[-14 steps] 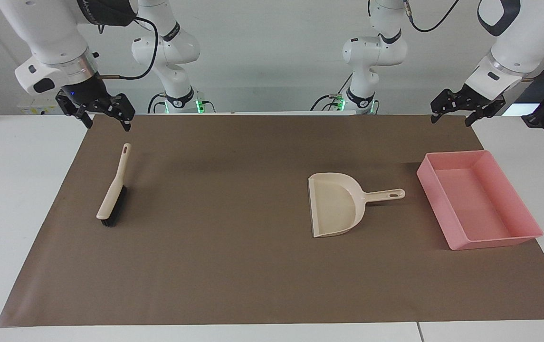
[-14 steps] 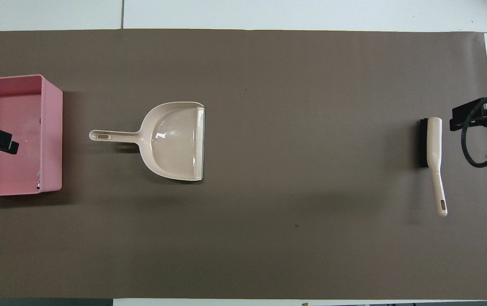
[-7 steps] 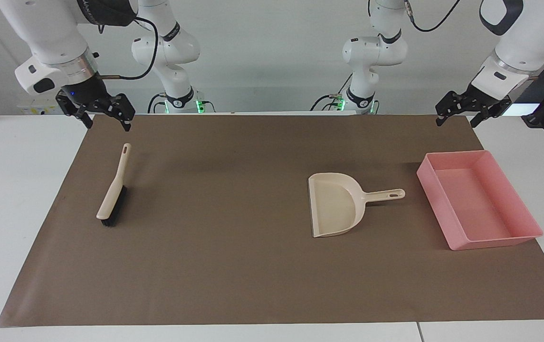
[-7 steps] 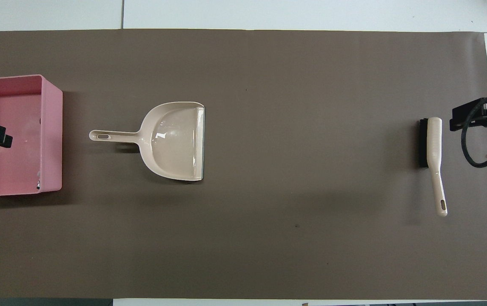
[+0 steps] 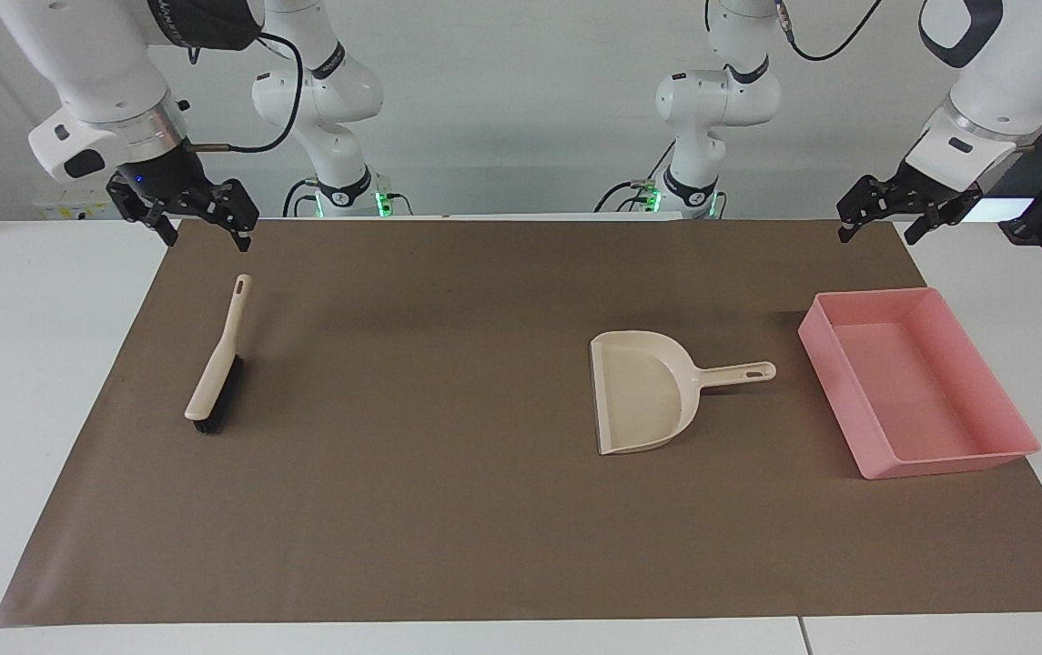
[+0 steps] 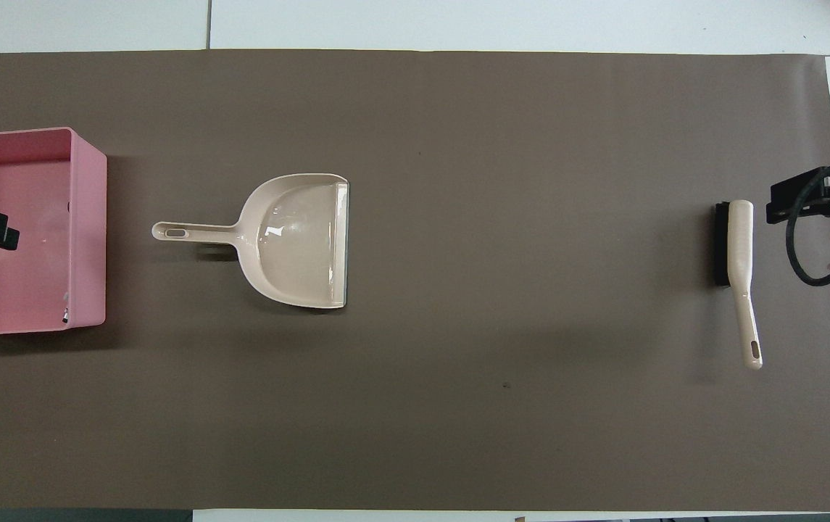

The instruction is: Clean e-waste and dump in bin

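High over the brown mat on the desk, the right tool hangs with fingers spread and empty, near the brush's bristle end. The left tool hangs released high up by the bin. The dustpan lies beside the bin, handle toward it. In the bin's corner nearest the dustpan sits a tiny speck, too small to identify.

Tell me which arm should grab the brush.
Right. Its open claw hangs high up near the bristle end of the brush. The left claw, also open, hangs near the bin, with the dustpan lying between bin and brush.
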